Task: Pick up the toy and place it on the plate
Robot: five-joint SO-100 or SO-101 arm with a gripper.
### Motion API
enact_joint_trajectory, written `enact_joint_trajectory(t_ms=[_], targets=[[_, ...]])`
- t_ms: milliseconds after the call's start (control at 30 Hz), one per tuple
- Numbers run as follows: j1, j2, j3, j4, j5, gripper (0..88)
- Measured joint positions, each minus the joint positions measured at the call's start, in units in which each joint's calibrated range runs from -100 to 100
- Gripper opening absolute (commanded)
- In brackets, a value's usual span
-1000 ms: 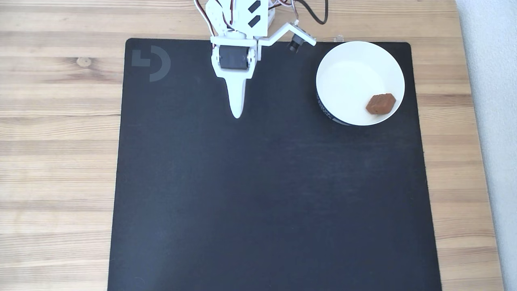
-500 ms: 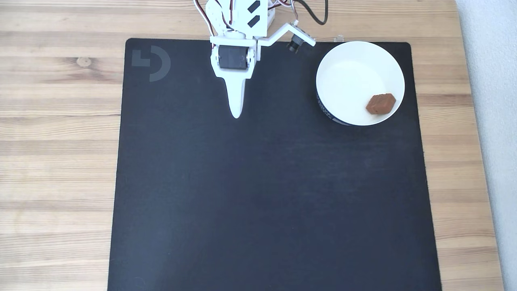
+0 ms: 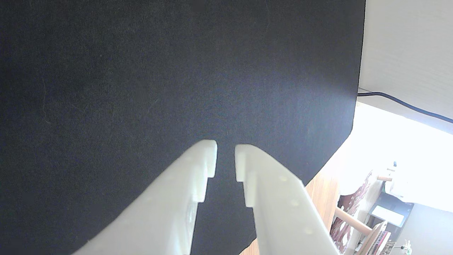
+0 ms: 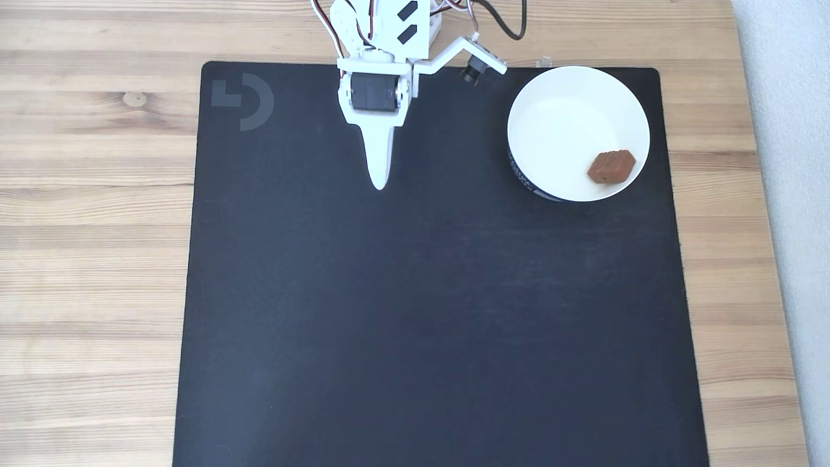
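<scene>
Fixed view: toy [image 4: 610, 167] already in plate [image 4: 551, 117] near desk's far right corner; jaws [image 3: 225, 150] slightly apart, empty, over mat [image 4: 421, 311]. Task looks done; next, just park.

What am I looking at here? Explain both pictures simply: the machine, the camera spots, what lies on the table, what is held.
The white machine is a small robot arm; its gripper is a two-finger claw. The fixed view looks straight down on a wooden table covered by a black mat. The wrist view comes from a camera riding on the arm: its two white fingers stand slightly apart over the mat, holding nothing. On the mat, right of the arm in the fixed view, sits a white plate. A small reddish-brown toy lies inside it, near the rim.
</scene>
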Motion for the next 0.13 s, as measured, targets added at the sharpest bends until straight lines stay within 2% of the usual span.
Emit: enact_joint_trajectory(t_ms=[133], targets=[[0.00, 0.00, 0.00, 0.00, 0.00, 2.7]])
